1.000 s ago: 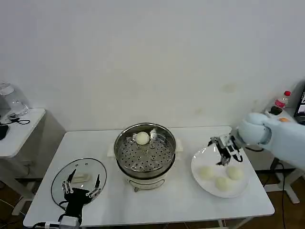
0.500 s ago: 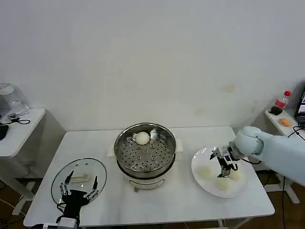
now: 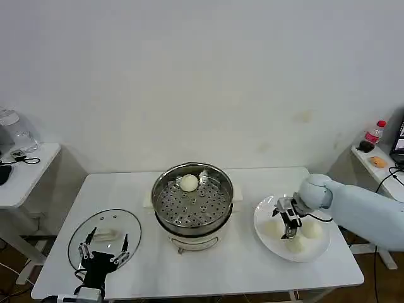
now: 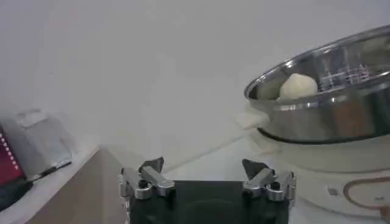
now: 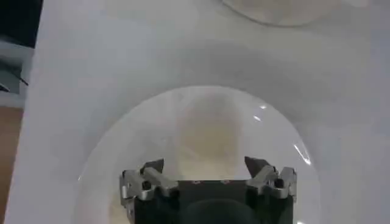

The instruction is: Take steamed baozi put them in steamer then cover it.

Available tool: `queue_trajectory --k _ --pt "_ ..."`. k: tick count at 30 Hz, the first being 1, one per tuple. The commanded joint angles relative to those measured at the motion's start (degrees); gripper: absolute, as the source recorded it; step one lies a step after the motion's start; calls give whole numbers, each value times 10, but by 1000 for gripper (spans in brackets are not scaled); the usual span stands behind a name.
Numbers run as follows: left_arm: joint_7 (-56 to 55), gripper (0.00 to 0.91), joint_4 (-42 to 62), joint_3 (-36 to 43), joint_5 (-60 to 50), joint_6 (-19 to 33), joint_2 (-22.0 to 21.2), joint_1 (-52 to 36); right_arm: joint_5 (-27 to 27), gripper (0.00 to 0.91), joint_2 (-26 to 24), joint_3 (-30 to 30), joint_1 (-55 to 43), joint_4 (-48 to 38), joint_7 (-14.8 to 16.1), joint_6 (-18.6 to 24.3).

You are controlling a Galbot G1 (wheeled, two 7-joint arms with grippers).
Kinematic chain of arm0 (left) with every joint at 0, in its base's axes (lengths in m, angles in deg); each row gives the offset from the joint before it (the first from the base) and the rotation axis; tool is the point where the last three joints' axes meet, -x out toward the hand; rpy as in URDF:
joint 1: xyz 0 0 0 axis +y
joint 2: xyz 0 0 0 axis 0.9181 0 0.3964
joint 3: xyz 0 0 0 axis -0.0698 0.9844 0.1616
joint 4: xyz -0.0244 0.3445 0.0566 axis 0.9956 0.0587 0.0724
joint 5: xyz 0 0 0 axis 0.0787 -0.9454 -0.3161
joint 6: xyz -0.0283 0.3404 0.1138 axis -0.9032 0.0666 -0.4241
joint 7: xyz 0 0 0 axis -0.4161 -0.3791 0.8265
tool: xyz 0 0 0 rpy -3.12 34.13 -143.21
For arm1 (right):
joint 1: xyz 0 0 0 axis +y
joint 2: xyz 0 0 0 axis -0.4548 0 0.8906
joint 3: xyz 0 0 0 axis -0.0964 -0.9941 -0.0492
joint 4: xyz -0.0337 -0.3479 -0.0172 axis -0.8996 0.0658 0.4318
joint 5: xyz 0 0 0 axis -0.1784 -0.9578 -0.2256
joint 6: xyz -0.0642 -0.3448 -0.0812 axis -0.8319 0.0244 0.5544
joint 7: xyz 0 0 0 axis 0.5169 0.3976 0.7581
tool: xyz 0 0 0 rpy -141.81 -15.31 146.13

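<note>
From the head camera: the right gripper (image 3: 287, 222) hangs low over the white plate (image 3: 263, 209), fingers spread and empty, nose down among the three baozi (image 3: 273, 228) there. One more bun (image 3: 189, 183) already sits at the far side of the steamer (image 3: 192, 197), mid-table. The cover (image 3: 105, 237) lies flat on the table near the front left corner, and the left gripper (image 3: 101, 254) is held level high above the table, jaws apart, holding nothing.

Over to the left wrist: its gripper (image 4: 207, 176) shows both fingers wide open, with the steamer (image 4: 329, 103) well off to the side and that lone bun (image 4: 298, 86) peeking over the shiny rim.

Right wrist now: the gripper (image 5: 206, 176) is open, prongs straddling a pale blurred bun (image 5: 207, 131) on the plate (image 5: 103, 158) directly ahead.

My read on handling: these buns look soft, light and smooth, so they'd likely dent under a hard pinch. Best to close gently across the widest part, low on the sides. The glass lid is the fragile, heavier piece; its centre bar handle looks the sensible place to grab.
</note>
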Motion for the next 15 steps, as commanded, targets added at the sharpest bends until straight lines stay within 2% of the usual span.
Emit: queue_trajectory --k 1,5,6,7,8,15 --pt "0 907 1 0 0 0 0 -1 -12 856 28 18 28 -28 0 -3" --pt "0 907 1 0 1 0 -1 -1 -17 796 27 19 28 -27 -1 -9" --pt "0 907 1 0 1 0 -1 -1 -17 766 26 19 28 -26 -1 -11" --pt "0 907 1 0 1 0 -1 -1 -17 685 26 19 27 -26 -2 -11" --pt "-1 907 1 0 0 0 -2 0 -17 665 26 20 28 -26 -3 -12" --pt "-1 907 -3 -1 0 0 -3 2 -15 605 19 22 18 -19 5 -12"
